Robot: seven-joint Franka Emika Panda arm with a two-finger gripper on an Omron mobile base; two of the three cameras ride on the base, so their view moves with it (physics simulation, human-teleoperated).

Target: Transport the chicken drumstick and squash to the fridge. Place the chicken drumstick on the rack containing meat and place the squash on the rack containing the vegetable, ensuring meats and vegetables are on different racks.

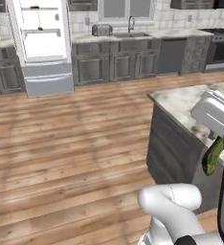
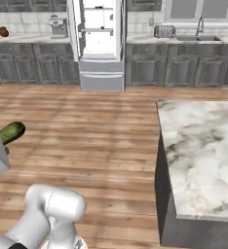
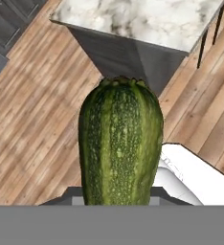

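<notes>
**Squash held in the air, far from the open fridge**

At the far wall the fridge [image 1: 39,43] stands open; small dark items sit on its two pale shelves, too small to make out. The wooden floor lies between it and the marble-topped island [image 1: 181,103].

The squash [image 3: 121,148] is carried off the floor beside that island. In the hand view its long axis runs straight out from the gripper, stem end pointing away toward the island's corner. In the left base view it hangs tilted, lower end down-left [image 1: 212,156]; in the right base view it juts up-right [image 2: 11,132].

The jaws are clamped on the squash's near end; the fingertips themselves show on either side of it.
</notes>
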